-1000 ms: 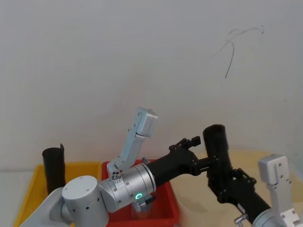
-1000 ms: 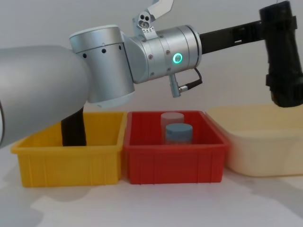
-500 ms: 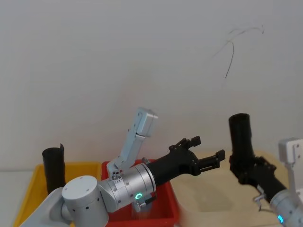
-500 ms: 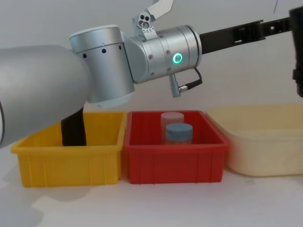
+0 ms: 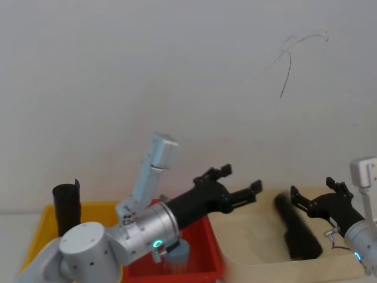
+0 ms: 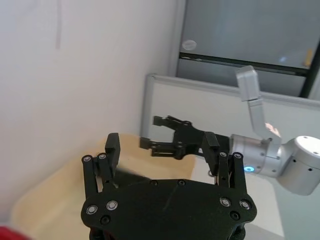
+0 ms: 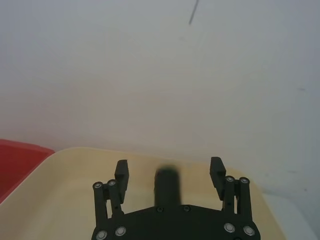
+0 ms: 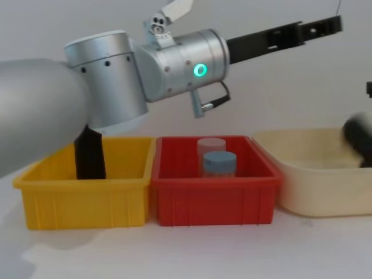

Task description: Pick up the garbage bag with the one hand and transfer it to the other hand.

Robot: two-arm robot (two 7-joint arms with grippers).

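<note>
Fingers (image 7: 121, 173) of the right gripper (image 5: 313, 190) stood spread and empty above the cream tub (image 8: 308, 186) toward the table's (image 8: 174, 256) right edge, where the garbage bag (image 5: 297, 227) lay loose, and the left gripper (image 5: 238, 178) hung nearby, equally spread and empty. Picking it up well would probably mean straddling the roll's middle, clenching firmly on the slick plastic and leaving one end free for the left fingers. The chest view cut the bag off at its edge and the right gripper's body hid its near end, so whether it lay flat or leaned was unclear.
</note>
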